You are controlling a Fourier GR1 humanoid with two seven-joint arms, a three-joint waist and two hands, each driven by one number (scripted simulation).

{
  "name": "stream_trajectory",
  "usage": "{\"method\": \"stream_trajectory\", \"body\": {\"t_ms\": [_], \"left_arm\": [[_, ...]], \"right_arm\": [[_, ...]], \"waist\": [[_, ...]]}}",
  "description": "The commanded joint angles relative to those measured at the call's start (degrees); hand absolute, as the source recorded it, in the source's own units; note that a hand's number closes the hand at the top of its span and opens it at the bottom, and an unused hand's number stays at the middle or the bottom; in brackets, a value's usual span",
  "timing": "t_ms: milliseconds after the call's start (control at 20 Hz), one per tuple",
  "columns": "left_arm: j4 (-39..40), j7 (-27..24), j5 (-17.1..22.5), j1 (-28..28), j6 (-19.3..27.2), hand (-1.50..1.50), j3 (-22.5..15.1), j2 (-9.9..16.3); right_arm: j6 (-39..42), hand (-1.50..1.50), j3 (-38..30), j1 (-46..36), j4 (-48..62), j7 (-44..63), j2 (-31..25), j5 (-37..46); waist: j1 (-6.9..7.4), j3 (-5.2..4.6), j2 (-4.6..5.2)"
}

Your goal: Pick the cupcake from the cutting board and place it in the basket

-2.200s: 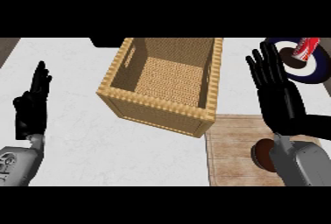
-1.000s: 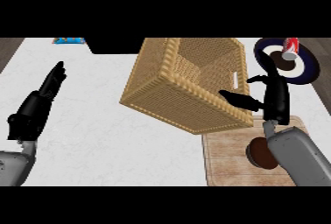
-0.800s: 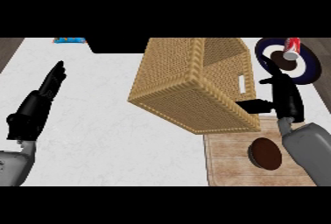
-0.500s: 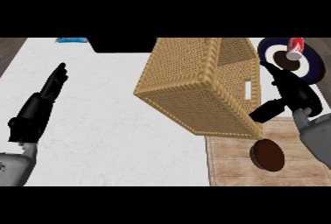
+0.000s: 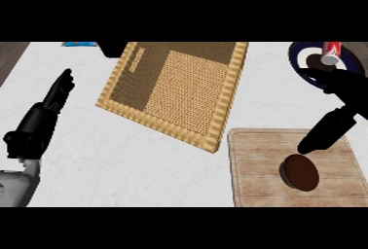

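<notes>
Since half a second ago my right robot hand (image 5: 325, 135) has swung down over the cutting board (image 5: 253, 165), and the basket (image 5: 178, 90) now shows its open mouth and woven floor to me instead of a side wall. I read that as closing in for the pick. Its thumb points down at the board, straight and holding nothing, just above the cupcake (image 5: 300, 172), which sits on the board's right half. My left robot hand (image 5: 45, 116) rests open at the view's left over the counter (image 5: 129, 165). A dark plate (image 5: 305, 73) lies beyond, top right.
</notes>
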Motion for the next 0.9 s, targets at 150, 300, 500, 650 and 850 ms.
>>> {"method": "stream_trajectory", "body": {"t_ms": [150,300,500,650,850], "left_arm": [[-0.71,1.22,-0.7,-0.88,-0.76,0.0,0.5,-1.01],[1.58,-0.13,-1.73,-2.04,-0.87,0.0,0.88,-1.67],[-0.25,1.87,-0.86,-2.28,-1.93,0.0,1.9,-1.27],[0.55,-1.23,0.43,-0.37,-4.11,0.0,3.84,-0.09],[2.7,0.1,-1.06,-3.83,-4.22,0.0,3.53,-1.56]], "right_arm": [[5.33,-1.5,0.32,1.4,-1.54,9.09,-2.39,-4.58],[6.22,-1.5,0.63,0.0,-1.66,10.53,-2.55,-6.41],[3.96,-1.5,3.51,6.27,-1.92,7.56,-3.05,-4.37],[3.82,-1.5,6.3,7.22,1.36,5.75,-1.74,-2.17],[3.46,-1.5,6.52,12.88,-1.63,3.34,-3.15,-0.24]], "waist": [[0.79,0.18,0.59],[1.01,0.14,0.73],[0.78,0.19,0.67],[1.41,0.18,0.77],[0.4,0.2,0.65]]}}
